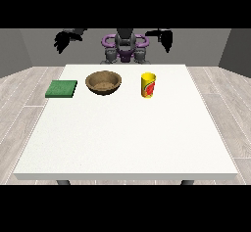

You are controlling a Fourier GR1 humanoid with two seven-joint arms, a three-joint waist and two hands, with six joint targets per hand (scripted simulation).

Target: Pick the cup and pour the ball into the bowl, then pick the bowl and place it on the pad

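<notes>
Two black hands are seen raised at the far side of the table, level with the robot's waist and well above the tabletop. The hand at the view's right [165,39] is held out to the side with its fingers hanging downward, apparently relaxed, though at this distance that is hard to confirm; nothing is held in it. The hand at the view's left [62,41] is held likewise, fingers drooping, with nothing grasped.

Below and nearer the camera than the hand at the view's right, well apart from it, a yellow cup [148,85] with a red mark on its side is stood upright on the white table [122,138]. The ball cannot be made out inside the cup. To the cup's left, near but not touching, a brown bowl [103,82] is set upright. Further left again, just beside the bowl and close to the table's edge, a flat green pad [62,88] is laid. The bowl and pad lie below the hand at the view's left, well apart from it.
</notes>
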